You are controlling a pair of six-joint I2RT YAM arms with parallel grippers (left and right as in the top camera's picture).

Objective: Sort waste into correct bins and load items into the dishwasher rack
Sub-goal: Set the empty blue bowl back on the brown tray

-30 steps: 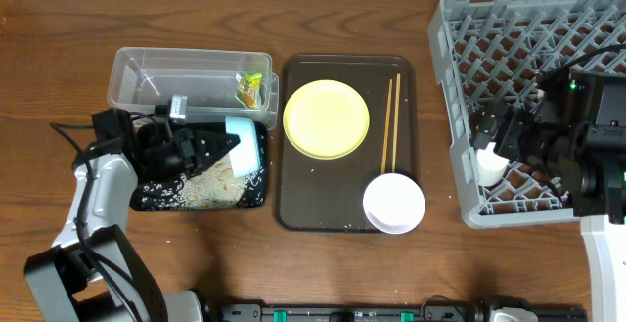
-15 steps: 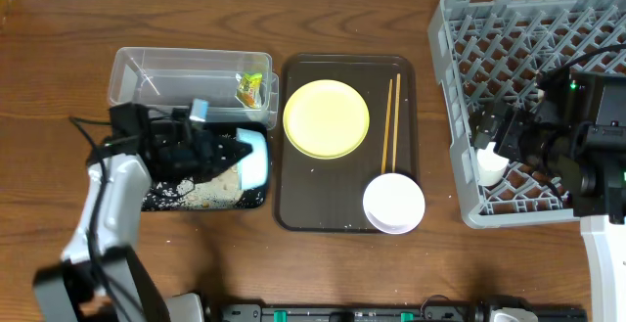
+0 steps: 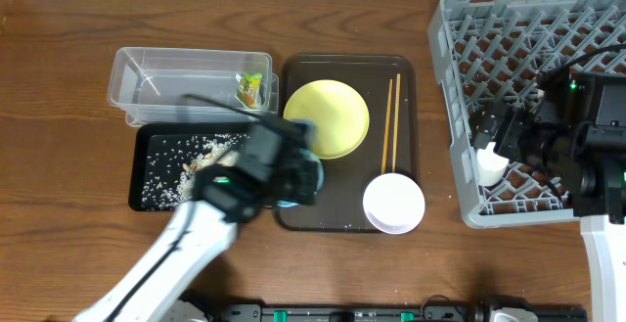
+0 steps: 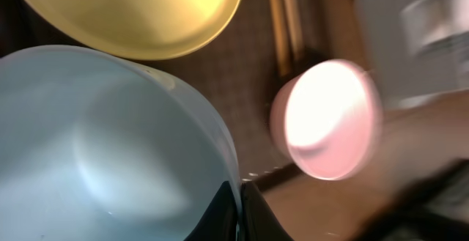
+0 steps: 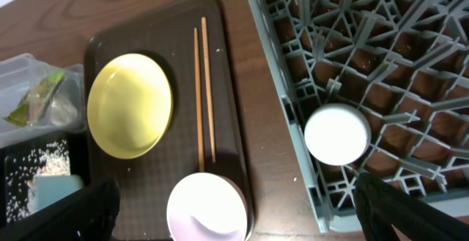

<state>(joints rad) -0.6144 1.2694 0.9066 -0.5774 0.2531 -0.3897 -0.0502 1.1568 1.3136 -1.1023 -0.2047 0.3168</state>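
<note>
Left wrist view: the left gripper (image 4: 239, 212) is pinched tight on the rim of the blue bowl (image 4: 95, 146), one finger inside the wall and one outside, so the bowl hangs off the fingers with its hollow facing the camera. From above, bowl and gripper sit over the left edge of the brown serving tray (image 3: 342, 219), just beside the yellow plate (image 3: 326, 118) on that tray. The chopsticks (image 3: 393, 121) lie lengthwise toward the tray's right side, and the white bowl (image 3: 393, 203) fills its near right corner. The grey rack (image 3: 460, 28) stands well off the tray's right edge, but the bowl is likely about to be let go on the tray, beside the yellow plate. The right gripper (image 3: 494, 144) hovers above the rack with fingers apart, gripping nothing; the white cup (image 5: 336, 134) stands in a rack cell beneath it.
</note>
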